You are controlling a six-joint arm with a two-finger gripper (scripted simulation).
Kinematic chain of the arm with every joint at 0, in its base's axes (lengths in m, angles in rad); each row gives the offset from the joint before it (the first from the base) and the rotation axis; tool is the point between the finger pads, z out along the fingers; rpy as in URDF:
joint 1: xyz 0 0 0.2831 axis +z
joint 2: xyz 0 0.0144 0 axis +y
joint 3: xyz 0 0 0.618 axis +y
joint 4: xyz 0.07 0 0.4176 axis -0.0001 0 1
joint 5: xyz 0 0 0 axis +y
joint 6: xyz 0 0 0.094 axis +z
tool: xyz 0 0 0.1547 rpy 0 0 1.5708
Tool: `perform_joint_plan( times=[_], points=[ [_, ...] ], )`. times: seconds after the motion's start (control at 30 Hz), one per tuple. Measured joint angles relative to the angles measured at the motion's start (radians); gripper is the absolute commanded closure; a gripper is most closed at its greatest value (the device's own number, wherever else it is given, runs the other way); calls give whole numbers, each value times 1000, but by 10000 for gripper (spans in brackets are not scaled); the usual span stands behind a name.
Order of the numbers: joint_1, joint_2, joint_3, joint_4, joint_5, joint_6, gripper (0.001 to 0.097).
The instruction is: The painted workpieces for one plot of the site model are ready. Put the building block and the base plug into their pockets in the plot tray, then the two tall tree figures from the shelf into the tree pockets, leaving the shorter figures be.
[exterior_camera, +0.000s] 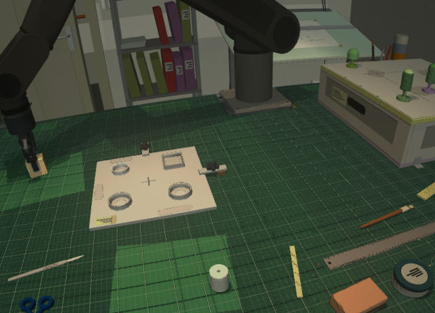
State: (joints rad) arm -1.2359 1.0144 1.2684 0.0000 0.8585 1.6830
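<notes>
The tan building block is partly hidden by my gripper, whose fingers are around it on the light green patch at the far left of the mat; the block is gripped by the closed fingers. The cream plot tray lies to the right with a square pocket and three round pockets. The white base plug stands upright on the near green patch. On the shelf box at right stand a tall green tree figure, a green figure on a purple base and a shorter green one.
The mat's left edge is out of view beyond the gripper. Two clamps sit at the tray's far and right edges. A scalpel, scissors, yellow strip, steel ruler, brush, orange block and tape lie on the near mat.
</notes>
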Motion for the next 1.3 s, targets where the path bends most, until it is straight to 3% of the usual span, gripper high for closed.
perform_joint_plan(
  times=[0.57,1.3],
  points=[
    [0,0,0,0,0,0,901],
    [0,-19,0,0,20,0,901]
  ],
)
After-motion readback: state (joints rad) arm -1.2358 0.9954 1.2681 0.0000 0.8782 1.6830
